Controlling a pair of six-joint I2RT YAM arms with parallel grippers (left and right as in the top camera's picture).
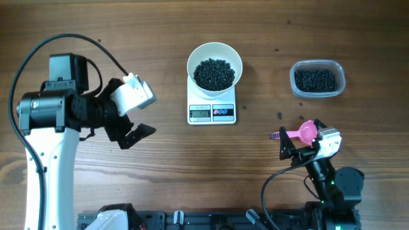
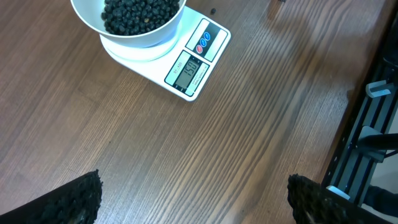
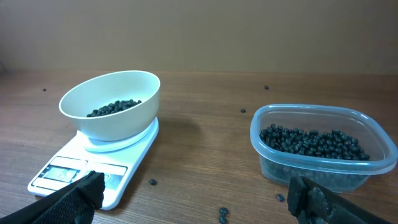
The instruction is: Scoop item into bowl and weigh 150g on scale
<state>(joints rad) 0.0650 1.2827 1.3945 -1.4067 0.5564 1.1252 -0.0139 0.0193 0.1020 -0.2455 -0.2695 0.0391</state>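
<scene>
A white bowl [image 1: 193, 61] holding black beads [image 1: 214, 73] stands on the white scale [image 1: 212, 112] at mid table; its display is lit. More beads fill a clear tub [image 1: 317, 79] to the right. A pink scoop [image 1: 301, 133] lies on the table under my right gripper [image 1: 300, 138], which is open and holds nothing. In the right wrist view the gripper [image 3: 194, 190] faces the bowl [image 3: 118, 112], scale [image 3: 93, 168] and tub [image 3: 323, 168]; the scoop is out of that view. My left gripper [image 1: 136, 133] is open and empty left of the scale [image 2: 193, 68], above bare wood [image 2: 196, 193].
Loose beads lie on the table between scale and tub [image 1: 279, 115], also near the scale's corner [image 3: 152, 182] and in front of my right gripper [image 3: 222, 214]. A black rail [image 1: 211, 220] runs along the front edge.
</scene>
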